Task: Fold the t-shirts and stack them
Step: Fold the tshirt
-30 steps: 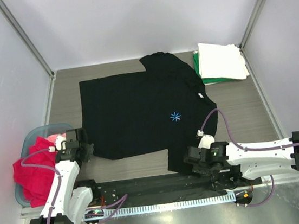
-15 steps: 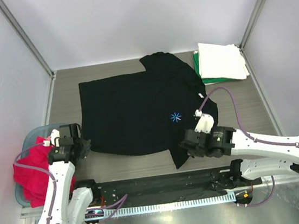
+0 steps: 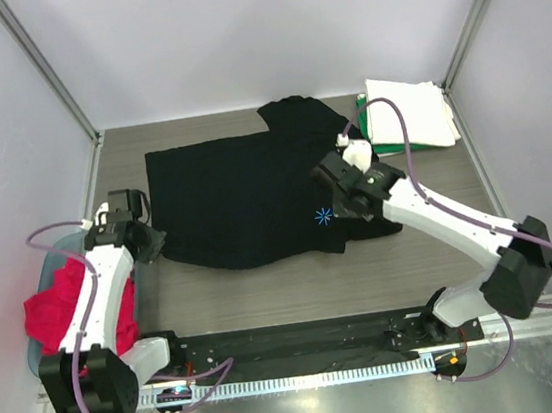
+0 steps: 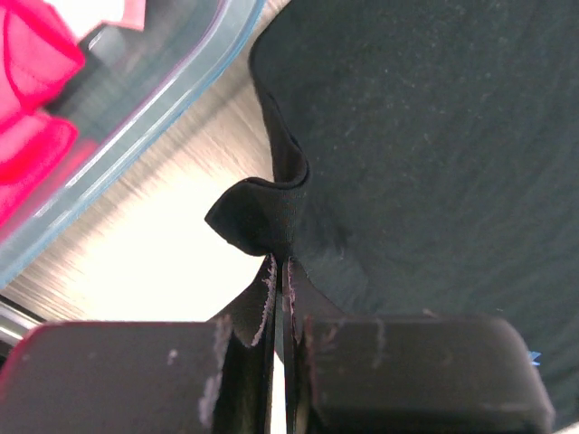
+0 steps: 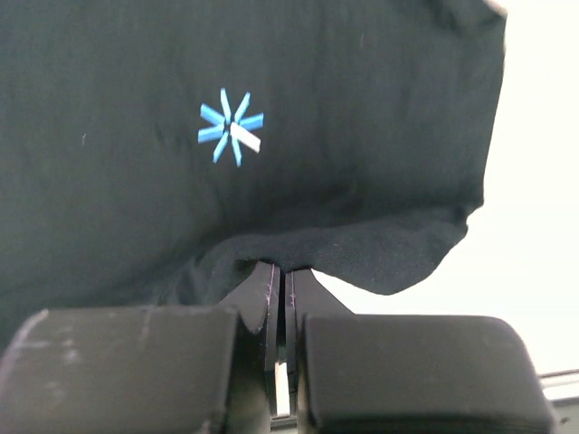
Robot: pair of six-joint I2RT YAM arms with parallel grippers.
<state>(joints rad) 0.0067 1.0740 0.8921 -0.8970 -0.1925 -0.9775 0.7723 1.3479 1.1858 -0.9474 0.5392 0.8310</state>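
A black t-shirt [image 3: 239,196] with a blue star print [image 3: 323,215] lies spread on the table, its near hem lifted. My left gripper [image 3: 153,244] is shut on the shirt's near-left corner; in the left wrist view the cloth [image 4: 425,136] bunches right at the closed fingertips [image 4: 280,271]. My right gripper [image 3: 342,198] is shut on the near-right hem beside the star, held over the shirt's body. In the right wrist view the hem [image 5: 380,253] drapes over the closed gripper [image 5: 280,271] below the star [image 5: 231,127]. Folded white [image 3: 407,110] and green [image 3: 381,145] t-shirts are stacked at the back right.
A pale blue tub [image 3: 137,289] at the near left holds a red t-shirt [image 3: 57,312], and its rim [image 4: 181,99] runs close to my left gripper. Walls enclose the table on the left, back and right. A black rail runs along the near edge [image 3: 293,340].
My right gripper has shut on the near-right hem and carried it away from the near edge, up over the shirt. My left gripper rose a little with the near-left corner.
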